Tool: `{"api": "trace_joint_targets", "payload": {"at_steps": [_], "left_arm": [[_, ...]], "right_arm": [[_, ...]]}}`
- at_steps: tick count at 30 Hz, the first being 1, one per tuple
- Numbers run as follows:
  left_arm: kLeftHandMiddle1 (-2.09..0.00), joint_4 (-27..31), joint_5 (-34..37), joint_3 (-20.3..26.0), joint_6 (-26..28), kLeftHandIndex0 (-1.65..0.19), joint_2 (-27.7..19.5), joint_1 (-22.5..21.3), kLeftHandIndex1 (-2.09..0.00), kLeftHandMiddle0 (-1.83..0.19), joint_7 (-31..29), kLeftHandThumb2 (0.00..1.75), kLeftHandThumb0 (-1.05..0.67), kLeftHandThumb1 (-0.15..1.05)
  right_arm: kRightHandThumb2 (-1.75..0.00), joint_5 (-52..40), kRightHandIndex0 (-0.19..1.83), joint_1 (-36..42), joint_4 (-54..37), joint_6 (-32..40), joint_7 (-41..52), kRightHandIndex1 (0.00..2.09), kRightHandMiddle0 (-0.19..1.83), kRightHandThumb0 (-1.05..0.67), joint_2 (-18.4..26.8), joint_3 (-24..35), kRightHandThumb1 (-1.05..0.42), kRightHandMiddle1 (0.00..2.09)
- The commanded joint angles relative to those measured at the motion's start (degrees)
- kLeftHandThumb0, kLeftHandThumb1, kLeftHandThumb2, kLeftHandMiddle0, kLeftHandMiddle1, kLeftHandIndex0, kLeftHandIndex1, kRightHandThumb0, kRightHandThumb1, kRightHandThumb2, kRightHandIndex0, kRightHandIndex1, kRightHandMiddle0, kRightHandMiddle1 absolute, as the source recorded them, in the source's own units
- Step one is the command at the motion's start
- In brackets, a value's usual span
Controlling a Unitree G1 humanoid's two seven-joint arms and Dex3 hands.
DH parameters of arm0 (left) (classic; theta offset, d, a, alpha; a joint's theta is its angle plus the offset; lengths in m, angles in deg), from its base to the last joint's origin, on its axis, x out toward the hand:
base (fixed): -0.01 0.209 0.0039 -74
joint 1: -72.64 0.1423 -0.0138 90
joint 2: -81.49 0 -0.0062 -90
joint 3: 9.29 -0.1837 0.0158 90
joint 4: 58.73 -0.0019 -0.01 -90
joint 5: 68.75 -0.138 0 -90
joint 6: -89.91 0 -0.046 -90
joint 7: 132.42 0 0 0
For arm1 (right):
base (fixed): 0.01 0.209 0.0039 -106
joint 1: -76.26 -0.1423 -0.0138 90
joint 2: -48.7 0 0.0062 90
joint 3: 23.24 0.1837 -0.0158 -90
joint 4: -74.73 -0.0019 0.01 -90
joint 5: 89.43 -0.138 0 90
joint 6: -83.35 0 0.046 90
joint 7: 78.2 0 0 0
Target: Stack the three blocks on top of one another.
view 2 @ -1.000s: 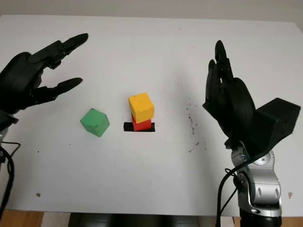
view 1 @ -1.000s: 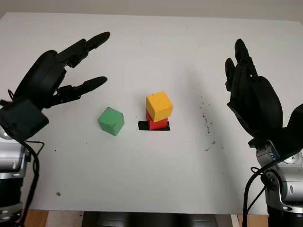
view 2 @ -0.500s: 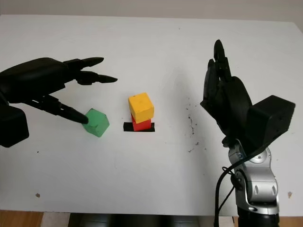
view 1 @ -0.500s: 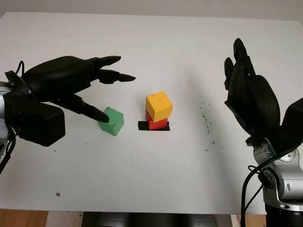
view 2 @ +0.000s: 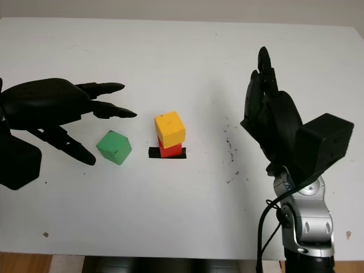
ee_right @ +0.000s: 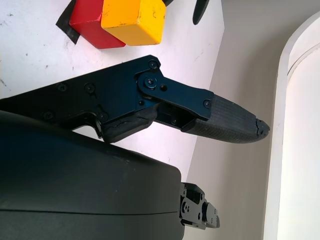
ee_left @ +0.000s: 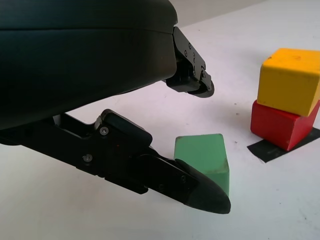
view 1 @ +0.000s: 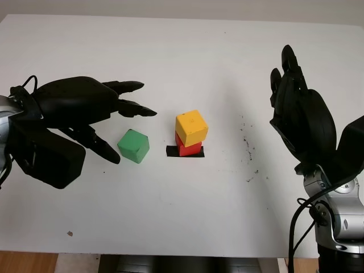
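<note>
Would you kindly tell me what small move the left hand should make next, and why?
Probably lower the left hand towards the green block. The hand is open beside it, its fingers still higher than the block, and nothing grips it. The yellow block already sits on the red block, so green is left. The right hand is open, off to the side.

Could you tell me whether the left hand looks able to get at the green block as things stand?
Probably yes. The left hand is open right beside the green block, fingers not yet either side of it, nothing between them. The yellow block on the red block stands apart.
</note>
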Motion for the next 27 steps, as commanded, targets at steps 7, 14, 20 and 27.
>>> {"api": "trace_joint_targets", "payload": {"at_steps": [7, 14, 20, 27], "left_arm": [[-0.06, 0.87, -3.84, -0.86, -1.47, -0.37, 1.75, 4.56, -0.06, 0.02, 7.28, 0.06, -0.85, 0.95], [-0.07, 0.06, -10.51, -1.92, -4.47, -0.42, 2.39, 6.54, -0.10, -0.04, 15.08, 0.07, -0.86, 0.99], [-0.07, -0.04, -17.09, -2.18, -5.87, -0.48, 2.71, 7.46, -0.15, -0.08, 22.93, 0.07, -0.85, 1.03], [-0.06, 0.32, -22.45, -2.73, -5.40, -0.22, 2.51, 8.09, -0.81, -0.14, 28.38, 0.05, -0.80, 1.03]], "right_arm": [[-0.79, -0.44, -0.19, 0.24, -0.62, -0.75, 0.67, 0.00, -0.19, -0.79, 0.10, 0.66, -1.05, 0.00], [-0.78, -0.40, -0.19, 0.18, -0.65, -0.49, 0.74, 0.00, -0.19, -0.79, 0.18, 0.74, -1.05, 0.00], [-0.77, -0.50, -0.19, 0.22, -0.57, -0.81, 1.02, 0.00, -0.19, -0.79, 0.26, 0.82, -1.05, 0.00], [-0.76, -0.51, -0.19, 0.45, -0.93, -0.44, 0.31, 0.00, -0.19, -0.79, -0.20, 0.97, -1.05, 0.00]]}}
